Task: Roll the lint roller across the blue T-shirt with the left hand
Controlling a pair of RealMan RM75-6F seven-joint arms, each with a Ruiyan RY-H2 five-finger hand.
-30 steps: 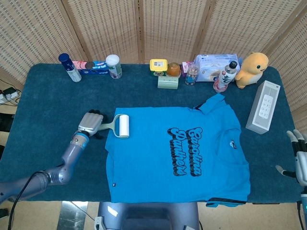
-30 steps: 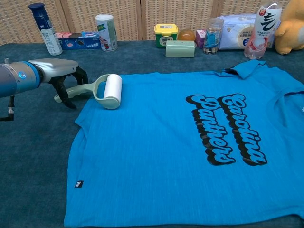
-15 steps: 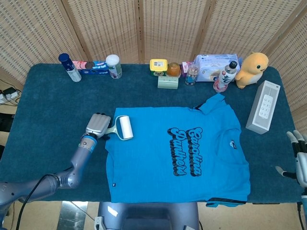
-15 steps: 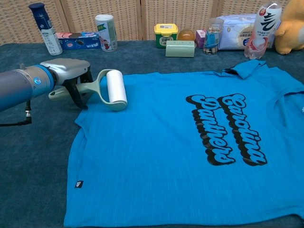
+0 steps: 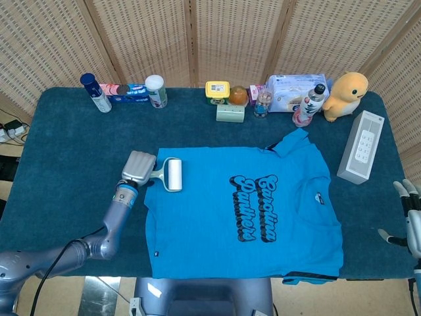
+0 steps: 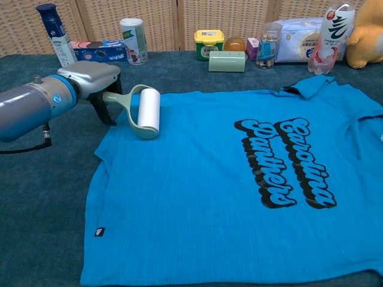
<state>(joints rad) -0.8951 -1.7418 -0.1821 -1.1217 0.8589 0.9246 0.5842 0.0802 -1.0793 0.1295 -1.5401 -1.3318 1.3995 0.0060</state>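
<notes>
The blue T-shirt [image 5: 243,210] [image 6: 239,191] with black lettering lies flat on the dark blue table. My left hand [image 5: 138,168] [image 6: 96,84] grips the pale green handle of the lint roller [image 5: 172,174] [image 6: 146,110]. The white roll rests on the shirt's bottom hem, at its back left corner. My right hand [image 5: 409,220] hangs off the table's right edge in the head view, fingers apart and holding nothing; the chest view does not show it.
Along the back edge stand a spray can [image 5: 96,93], a toothpaste box [image 5: 128,92], a white canister [image 5: 156,91], a yellow jar [image 5: 217,91], a green box [image 5: 230,113], wipes [image 5: 294,91], a bottle [image 5: 308,105] and a yellow plush [image 5: 347,95]. A white box [image 5: 361,146] lies right.
My left hand has pushed the lint roller slightly rightward, still by the hem at the shirt's left edge. The right hand has not moved.
</notes>
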